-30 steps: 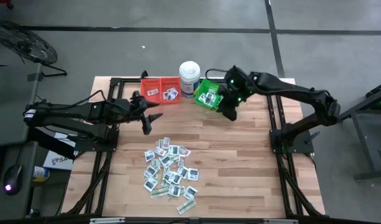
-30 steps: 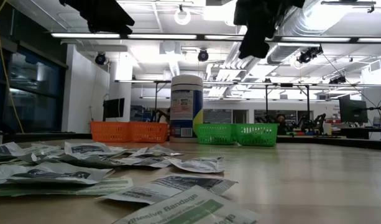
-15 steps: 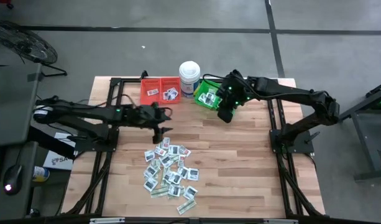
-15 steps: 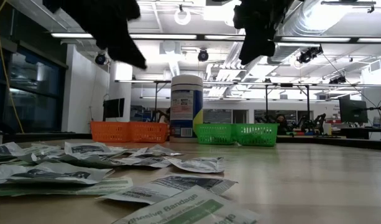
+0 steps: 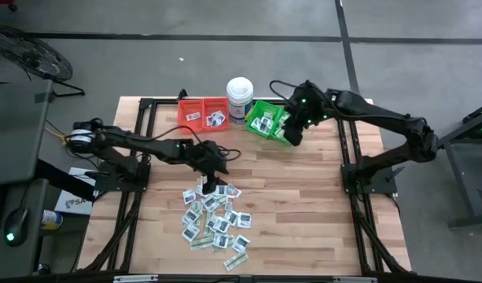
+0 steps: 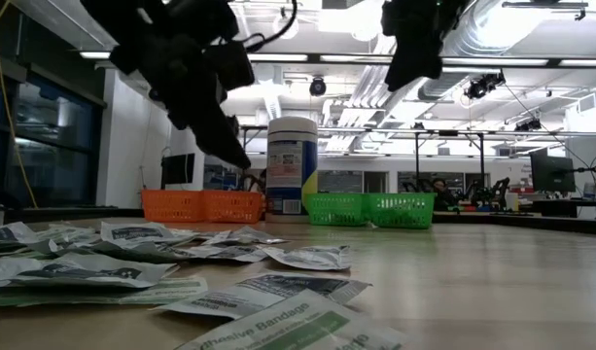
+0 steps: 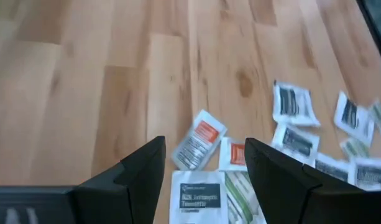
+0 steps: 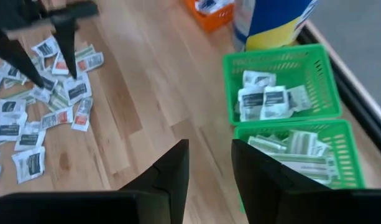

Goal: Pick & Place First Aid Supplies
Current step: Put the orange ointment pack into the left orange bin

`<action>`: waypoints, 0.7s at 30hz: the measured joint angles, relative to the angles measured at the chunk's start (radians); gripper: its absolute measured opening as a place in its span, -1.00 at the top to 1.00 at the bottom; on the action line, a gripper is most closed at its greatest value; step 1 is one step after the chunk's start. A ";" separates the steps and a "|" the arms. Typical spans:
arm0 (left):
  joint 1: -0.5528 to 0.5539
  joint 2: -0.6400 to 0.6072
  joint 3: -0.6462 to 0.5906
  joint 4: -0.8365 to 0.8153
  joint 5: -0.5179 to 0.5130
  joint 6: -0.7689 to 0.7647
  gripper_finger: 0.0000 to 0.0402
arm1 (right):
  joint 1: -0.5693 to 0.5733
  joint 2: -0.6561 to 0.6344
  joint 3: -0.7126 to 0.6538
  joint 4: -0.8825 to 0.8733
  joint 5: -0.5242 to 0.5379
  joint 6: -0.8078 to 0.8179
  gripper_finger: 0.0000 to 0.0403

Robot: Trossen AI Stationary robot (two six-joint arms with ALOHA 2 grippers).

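The first aid supplies (image 5: pixel 214 216) lie in a loose pile of small flat packets on the wooden table, toward its near middle. My left gripper (image 5: pixel 211 181) hangs open just above the pile's far end, slanting down. In the left wrist view, packets (image 7: pixel 199 140) show between and beyond its fingers, untouched. My right gripper (image 5: pixel 292 138) hovers high over the near edge of the green bins (image 5: pixel 266 120). It is open by a narrow gap (image 8: pixel 210 168) with nothing in it. Square packets (image 8: pixel 265 99) and long strips (image 8: pixel 296 152) lie in the green bins.
A tall white tub (image 5: pixel 240 96) stands at the far edge between the red bins (image 5: pixel 203 114) and the green bins. The red bins hold a few packets. Bare wood lies to the right of the pile and between the pile and the bins.
My left gripper has swung from beside the red bins toward the table's near right and down to the far end of the pile, tipping its fingers downward. It stays open. My right gripper has shifted only slightly over the green bins.
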 joint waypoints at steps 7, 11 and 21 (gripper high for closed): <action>0.001 0.093 0.000 0.045 -0.037 0.038 -0.08 | -0.047 -0.047 0.000 -0.008 -0.003 -0.042 0.43; -0.008 0.140 0.000 0.068 -0.061 0.053 -0.08 | -0.064 -0.049 0.000 -0.016 -0.016 -0.061 0.43; -0.063 0.154 0.000 0.066 -0.175 0.060 -0.08 | -0.065 -0.050 0.000 -0.028 -0.020 -0.103 0.43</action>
